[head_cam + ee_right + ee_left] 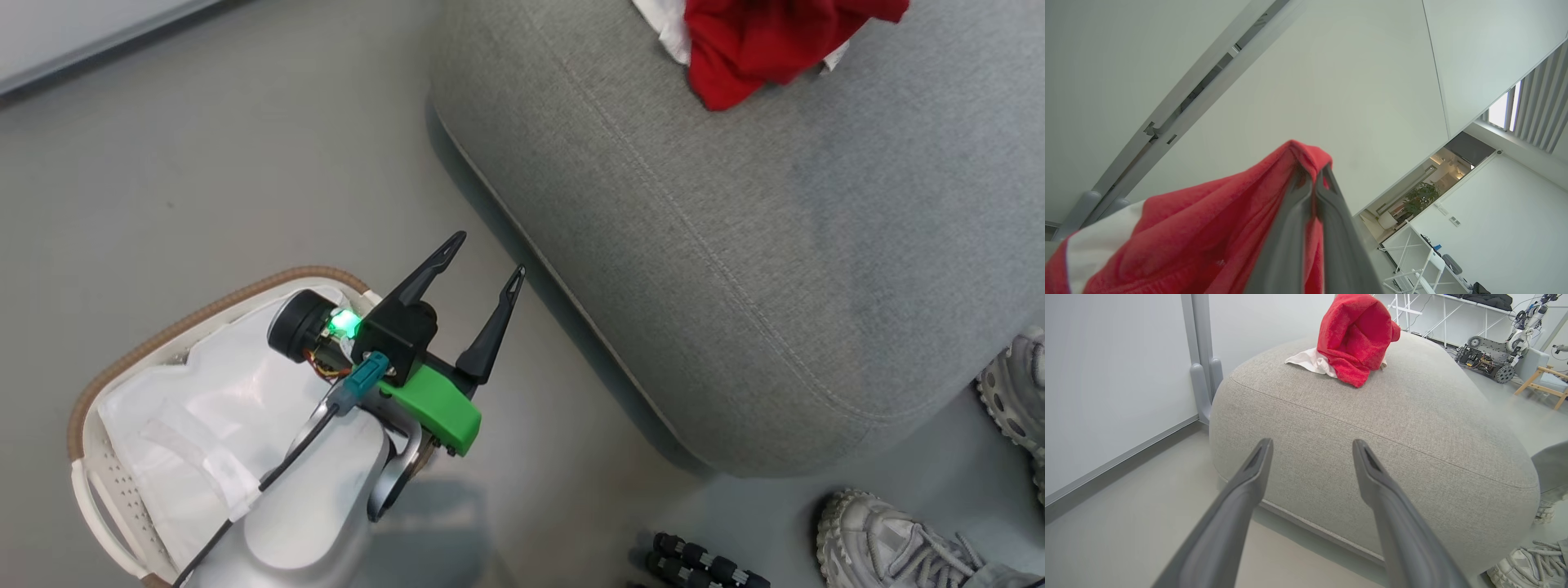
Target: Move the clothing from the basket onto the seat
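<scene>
Right claw [1315, 171] clamped on clothing [1208, 228] atop seat [735, 245], left claw [1312, 445] spread, well apart

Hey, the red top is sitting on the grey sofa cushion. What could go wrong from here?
1. The right tool is shut on the soft red garment with white trim. Pulling back before opening could drag it off the large grey woven seat cushion.
2. A person's grey sneakers stand close by the cushion's corner. Turning the base or swinging an arm could bump them.
</scene>
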Robot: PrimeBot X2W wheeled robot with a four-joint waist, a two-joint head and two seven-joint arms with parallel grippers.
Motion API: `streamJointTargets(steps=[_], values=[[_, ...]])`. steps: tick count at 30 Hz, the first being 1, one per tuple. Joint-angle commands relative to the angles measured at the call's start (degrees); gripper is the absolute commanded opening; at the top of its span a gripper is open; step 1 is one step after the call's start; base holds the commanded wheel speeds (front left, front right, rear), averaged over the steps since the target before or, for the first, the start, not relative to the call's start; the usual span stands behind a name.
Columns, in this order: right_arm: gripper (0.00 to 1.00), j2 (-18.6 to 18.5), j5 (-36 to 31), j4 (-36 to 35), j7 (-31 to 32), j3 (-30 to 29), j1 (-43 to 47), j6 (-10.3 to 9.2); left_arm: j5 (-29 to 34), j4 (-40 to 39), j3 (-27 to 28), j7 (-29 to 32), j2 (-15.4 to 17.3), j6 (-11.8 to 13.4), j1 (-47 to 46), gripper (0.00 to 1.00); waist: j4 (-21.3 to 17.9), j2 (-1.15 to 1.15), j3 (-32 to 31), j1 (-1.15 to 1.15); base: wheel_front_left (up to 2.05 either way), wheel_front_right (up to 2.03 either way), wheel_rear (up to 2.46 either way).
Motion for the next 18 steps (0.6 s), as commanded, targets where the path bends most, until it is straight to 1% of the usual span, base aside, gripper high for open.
streamJointTargets(steps=[1, 3, 7, 14, 18], values=[[0.0, -0.2, -0.6, 1.9, 0.5, -1.4, -0.5, -0.1, -0.3, -0.4, -0.5, 0.0, 0.7, -0.2, -1.8, 1.0, 3.9, -0.01, 5.6, -0.01, 0.0, 0.0, 0.0], [0.0, -0.2, -1.3, 4.5, 0.5, -3.1, 0.1, -0.1, -0.4, -0.5, -1.0, 0.0, 1.1, -0.2, -3.0, 1.0, 4.7, -0.01, 7.3, -0.01, 0.0, 0.0, 0.0], [0.0, 1.3, -1.1, 10.1, -0.9, -6.3, 3.1, -0.09, -0.7, -0.5, -2.1, 0.0, 1.7, -0.2, -5.4, 1.0, 6.1, -0.01, 10.6, -0.01, 0.0, 0.0, 0.0], [0.0, 6.4, -1.0, 17.6, -4.6, -10.9, 9.7, -0.1, -0.9, 0.3, -3.1, 0.0, 2.3, -0.2, -8.1, 1.0, 7.8, -0.01, 13.8, -0.01, 0.0, 0.0, 0.0], [0.0, 8.7, -1.6, 19.5, -5.4, -14.0, 14.1, -0.1, -1.3, 0.8, -2.3, 0.0, 2.2, -0.2, -8.3, 1.0, 8.3, -0.01, 13.9, -0.01, 0.0, 0.0, 0.0]])
